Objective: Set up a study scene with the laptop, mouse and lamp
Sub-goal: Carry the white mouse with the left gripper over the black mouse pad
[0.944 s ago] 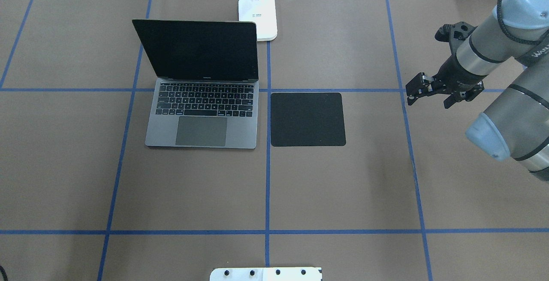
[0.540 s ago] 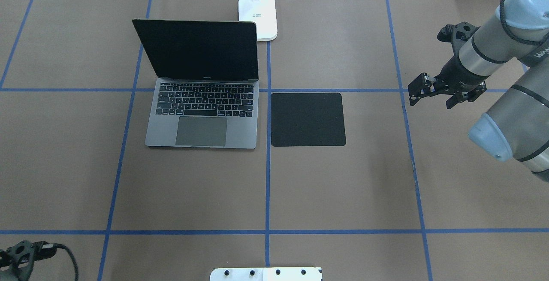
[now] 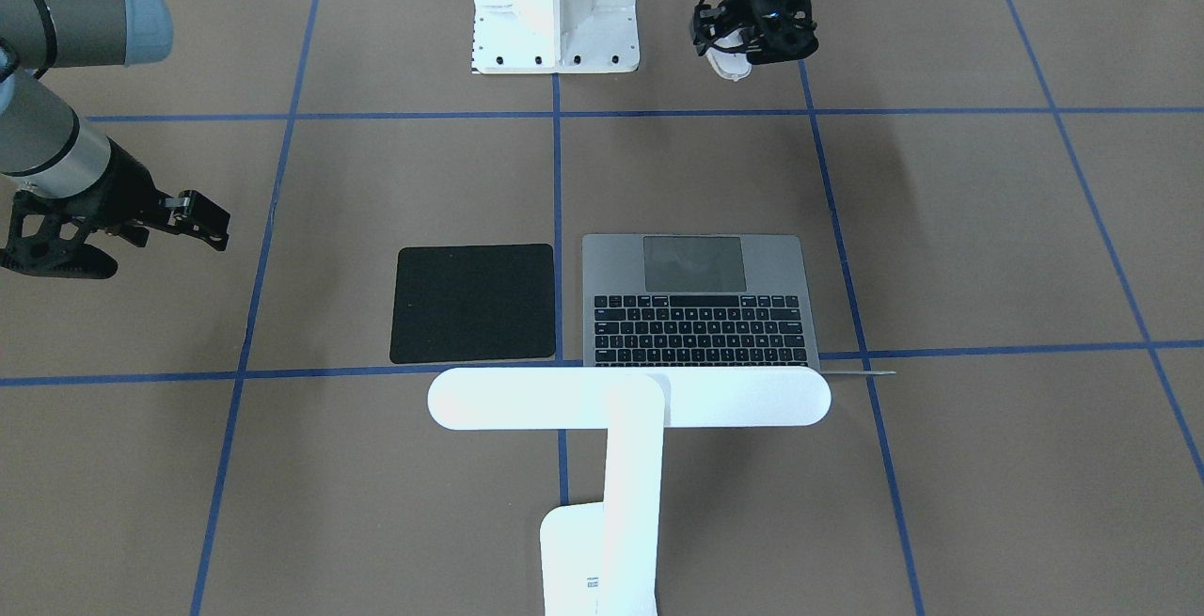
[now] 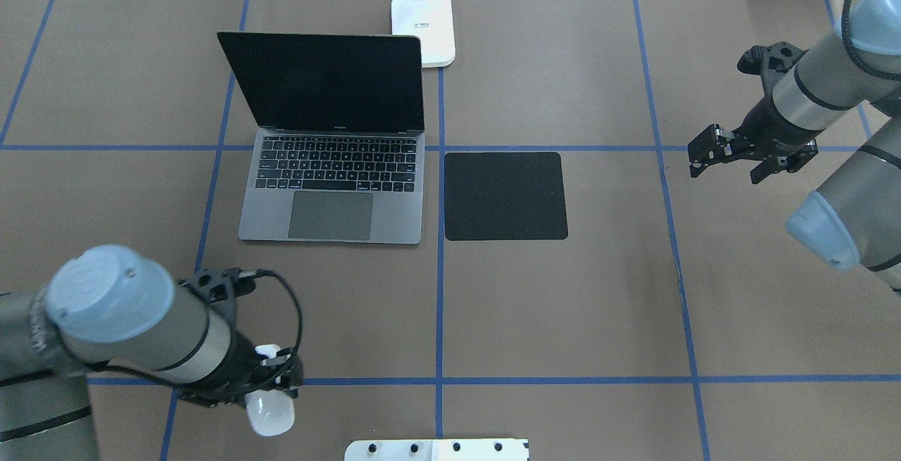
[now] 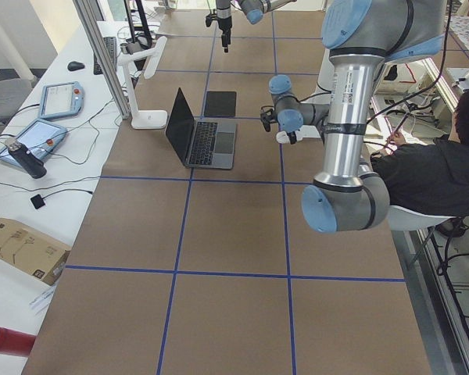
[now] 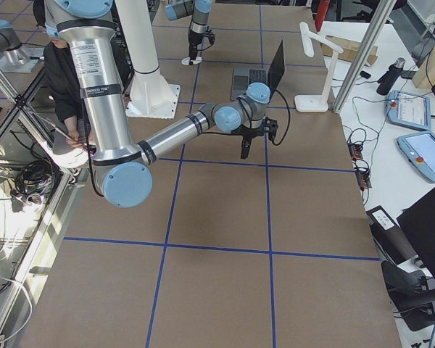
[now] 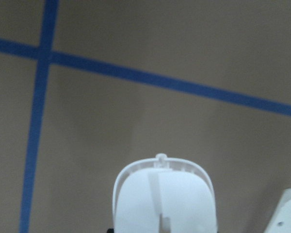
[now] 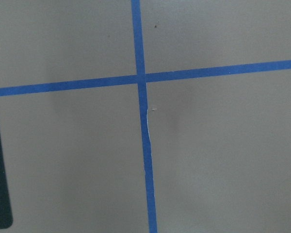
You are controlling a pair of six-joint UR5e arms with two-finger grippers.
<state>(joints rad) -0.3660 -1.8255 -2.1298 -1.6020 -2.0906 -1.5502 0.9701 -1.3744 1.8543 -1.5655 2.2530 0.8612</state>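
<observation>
1. Brown-papered bench (image 4: 563, 306): the left hand (image 4: 273, 382), closed on the mouse (image 4: 269, 415), hangs near the front edge.
2. Likely step: carrying the mouse. The next move calls for a rightward carry to the black pad (image 4: 505, 196) beside the laptop (image 4: 331, 193).
3. Right hand (image 4: 704, 151) is empty, wide open; the lamp (image 4: 422, 24) stands farthest.

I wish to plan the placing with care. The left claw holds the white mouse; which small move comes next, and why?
Probably carry the small glossy white oval mouse, shut in the left claw, forward and rightward toward the black square pad. That pad lies bare beside the slim grey metal laptop, and the mouse is far from it.
</observation>
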